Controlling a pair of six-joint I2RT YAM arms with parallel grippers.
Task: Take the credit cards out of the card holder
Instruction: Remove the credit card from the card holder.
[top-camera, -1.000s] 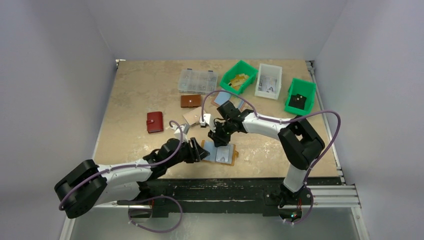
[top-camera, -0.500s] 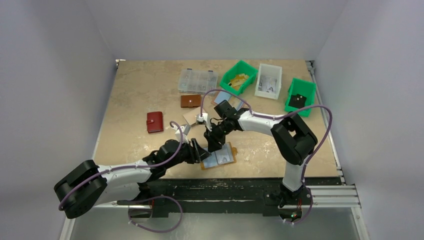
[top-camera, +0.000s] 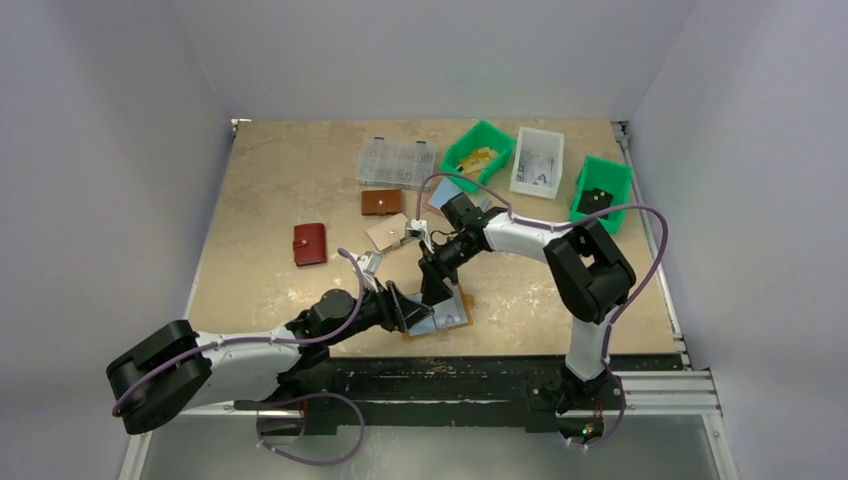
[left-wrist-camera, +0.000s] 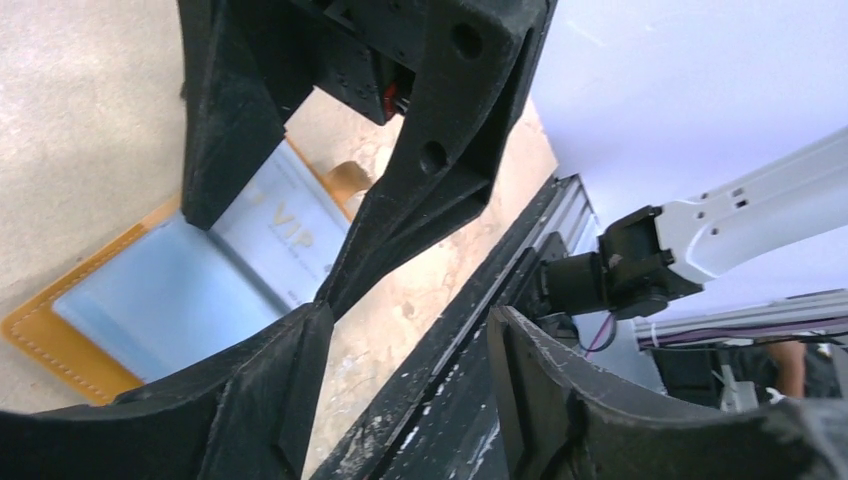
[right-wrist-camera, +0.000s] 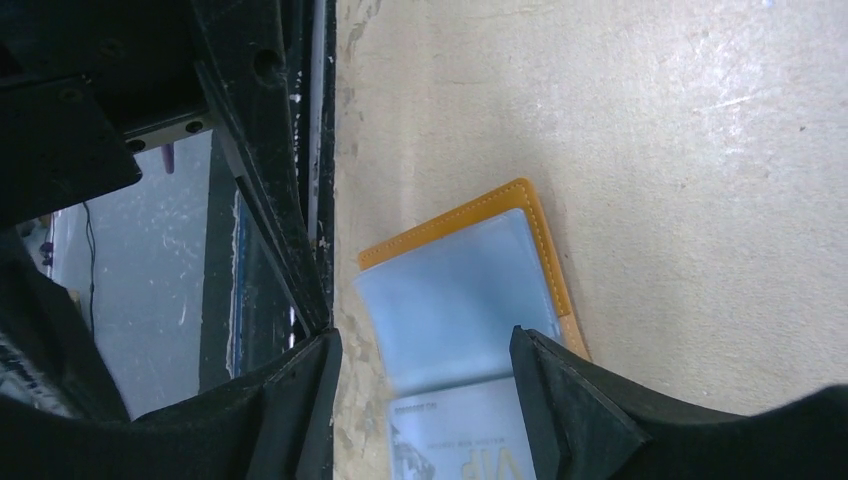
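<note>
From above, the yellow card holder (top-camera: 455, 314) lies open and flat on the table (top-camera: 280, 190), right at the near edge and about in the middle. The left claw (top-camera: 412, 308) comes in low from the left and reaches over the holder's left half. The right claw (top-camera: 433, 297) points down at the holder from the far side, so both claws are close together. Farther back on the table are a red wallet (top-camera: 310, 244), a brown wallet (top-camera: 381, 203), a clear box (top-camera: 396, 161), a green bin (top-camera: 478, 152), a white bin (top-camera: 537, 161) and a second green bin (top-camera: 601, 192). In the left wrist view, the left claw's two fingers (left-wrist-camera: 260, 390) are apart with nothing between them, so it is open and holds nothing. Past them the right claw is spread wide, with its tips down at the holder. One tip is by the blue pocket (left-wrist-camera: 160, 305). The other tip is at the edge of a grey card (left-wrist-camera: 285, 235) with the letters VIP, which lies on the other half of the holder. I cannot tell if the tips touch it. In the right wrist view, the right claw's fingers (right-wrist-camera: 575, 400) stand wide apart, and the blue pocket and part of the VIP card show between them. This claw is open too and grips nothing. I cannot tell whether the card is tucked into a pocket or lies on top.
</note>
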